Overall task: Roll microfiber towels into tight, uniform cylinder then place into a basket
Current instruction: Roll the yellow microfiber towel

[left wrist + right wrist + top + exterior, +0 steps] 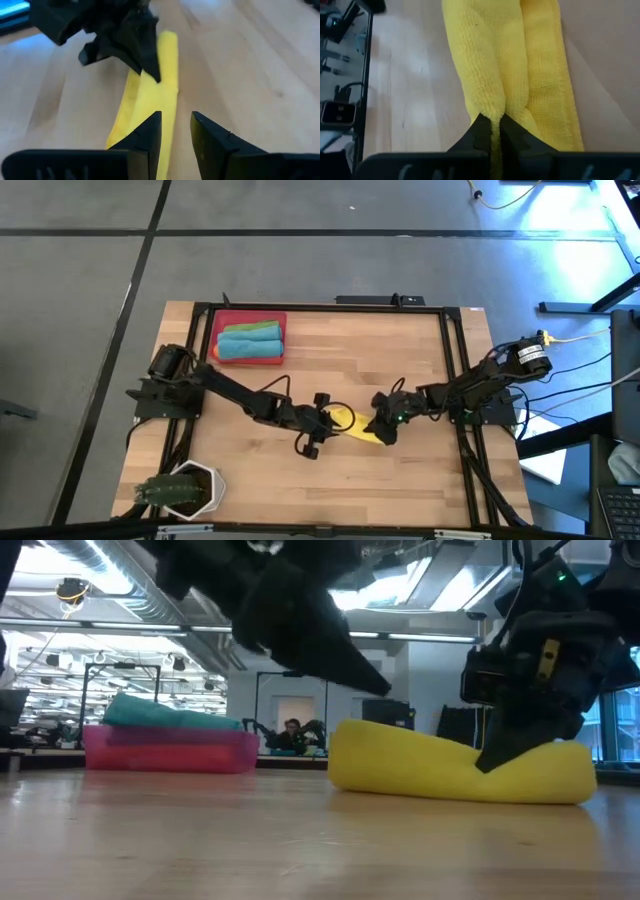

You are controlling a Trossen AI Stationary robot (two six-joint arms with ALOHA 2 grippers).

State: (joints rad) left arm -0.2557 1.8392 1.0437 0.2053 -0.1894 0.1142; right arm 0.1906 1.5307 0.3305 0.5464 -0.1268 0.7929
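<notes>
The yellow towel (350,421) lies on the table's middle as a long, loosely rolled bundle (440,765). My right gripper (495,125) is at its right end (381,430), shut on it. My left gripper (176,129) is open. It hangs just above the bundle's left end (320,423), and in the low view its fingers (375,680) are clear of the cloth. The red basket (218,320) stands at the far left with a teal towel (243,346) and a green towel (255,327) inside it. My right gripper pinches a raised lengthwise fold (496,111) at the yellow towel's right end between its two fingertips. The fingers slant down from the table's right side and lie along the bundle. The towel rests on the table, and its surface dips where the fingers meet it (487,766).
A white pot with a plant (188,488) stands at the near left corner. A black frame (452,350) runs round the tabletop. Bare wood lies between the basket (170,750) and the yellow towel.
</notes>
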